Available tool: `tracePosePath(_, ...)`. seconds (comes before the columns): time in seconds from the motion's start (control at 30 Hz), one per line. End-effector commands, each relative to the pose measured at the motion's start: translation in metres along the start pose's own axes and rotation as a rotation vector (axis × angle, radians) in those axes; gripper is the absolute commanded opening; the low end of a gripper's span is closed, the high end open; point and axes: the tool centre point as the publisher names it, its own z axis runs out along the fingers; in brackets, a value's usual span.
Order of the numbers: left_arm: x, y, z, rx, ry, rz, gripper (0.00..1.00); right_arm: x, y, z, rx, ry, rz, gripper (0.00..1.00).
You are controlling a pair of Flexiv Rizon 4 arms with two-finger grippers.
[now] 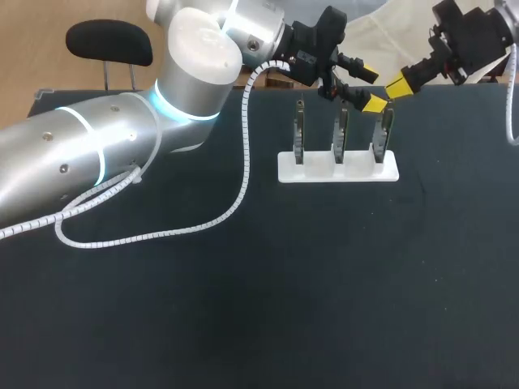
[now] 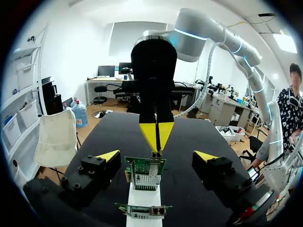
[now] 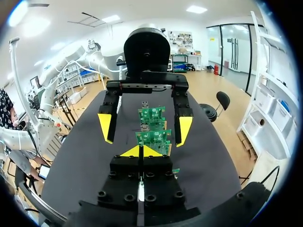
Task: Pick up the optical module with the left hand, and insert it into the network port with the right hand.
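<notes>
left hand (image 1: 371,90): wide open, holding nothing. It sits at the top of the end board (image 1: 383,134), one finger on each side, neither touching it.
right hand (image 1: 398,84): fingers pressed together, tips pointing down onto that board's top edge, between the left hand's fingers.
module (image 2: 156,153): small metal piece on the board's top edge, touching the right hand's tips. Can't tell whether it is pinched. Centred between the left hand's fingers, apart from both.
boards (image 1: 340,134): three, upright, in a row.
holder (image 1: 338,170): white, carries the boards, sits on the tabletop (image 1: 243,308) towards its far side.
</notes>
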Motion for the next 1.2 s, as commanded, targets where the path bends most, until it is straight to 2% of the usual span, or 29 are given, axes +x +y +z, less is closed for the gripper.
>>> tracePosePath(0.03, -0.0009, 0.0022, 0.0005, 0.004, 0.004, -0.001, 1.0, 0.0019, -0.0028, 0.0018, -0.004, 0.002, 0.005, 0.0)
tracePosePath(1.2, -0.0009, 0.0022, 0.0005, 0.004, 0.004, -0.001, 1.0, 0.0107, -0.0029, 0.0078, -0.015, 0.016, 0.022, 0.0)
